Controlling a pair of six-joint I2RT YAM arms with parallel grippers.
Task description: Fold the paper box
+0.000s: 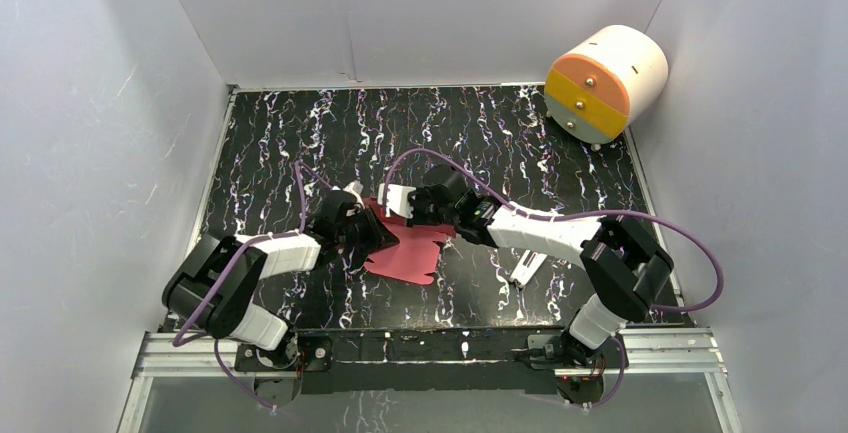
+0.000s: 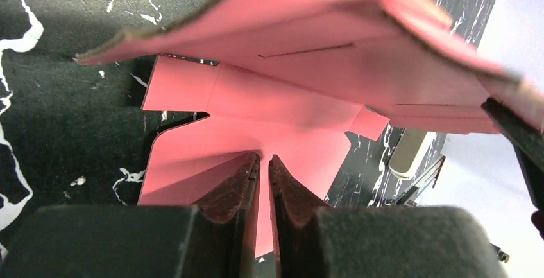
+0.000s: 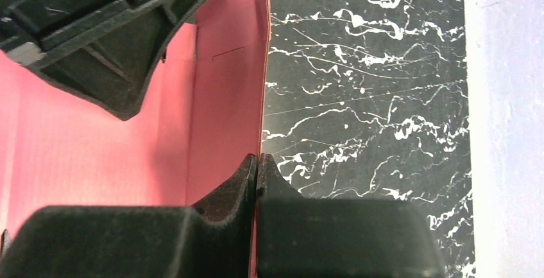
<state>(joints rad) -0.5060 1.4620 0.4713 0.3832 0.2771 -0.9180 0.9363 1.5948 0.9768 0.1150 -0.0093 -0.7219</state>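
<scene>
The paper box (image 1: 410, 253) lies as a partly opened pink-red cut-out on the black marbled table (image 1: 300, 133), under and between the two pincers, which meet over its far end. The left pincer (image 2: 264, 159) is closed down to a hairline slit. Pink card fills that slit, but it pinches nothing; its tips press on the flat sheet. Ahead of those tips the flat part of the sheet spreads on the table, with notched tabs to either side. Above that, a larger panel is lifted off the table and tilts overhead, a thin cut slot showing in it.

The right pincer (image 3: 258, 157) has its pads pressed together on the edge of that lifted panel. The card's edge runs straight out from between its tips — pink on one side, bare table on the other. A small white clip-like piece (image 1: 527, 268) lies on the table on the near side of the right pincer's forearm. A white-and-orange cylinder (image 1: 605, 83) lies well apart, far beyond that pincer in the far corner.
</scene>
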